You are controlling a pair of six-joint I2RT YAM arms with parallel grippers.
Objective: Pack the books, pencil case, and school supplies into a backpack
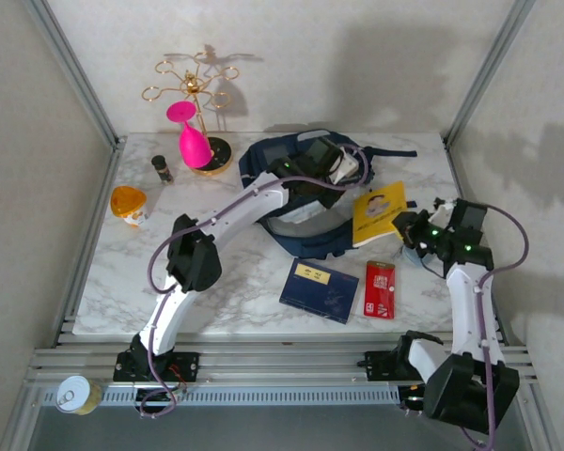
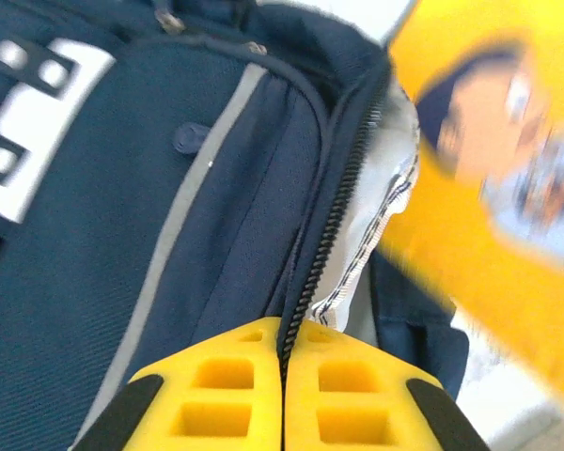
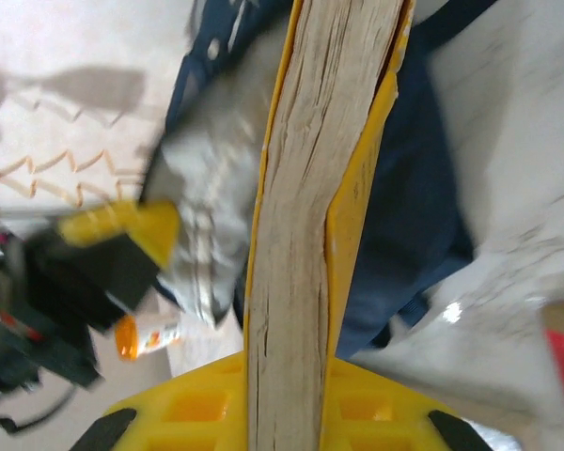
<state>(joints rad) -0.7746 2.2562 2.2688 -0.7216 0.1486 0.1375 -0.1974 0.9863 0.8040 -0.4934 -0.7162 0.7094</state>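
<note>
Left pincer [image 2: 282,381] is pinching shut on the backpack [image 2: 122,244] at its zipper edge. Right pincer [image 3: 291,404] is gripping the yellow book [image 3: 310,188] beside the backpack. Navy book [image 1: 318,289] and red packet [image 1: 380,288] are lying on the worktop [image 1: 235,282]; their labels are unreadable.

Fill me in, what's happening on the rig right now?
The left gripper is pinched shut on the backpack at its zipper edge, apparently holding the opening. The right gripper grips the yellow book and has it right at the bag's open mouth. A navy book and a red packet lie on the table in front of the bag, not yet packed.
</note>
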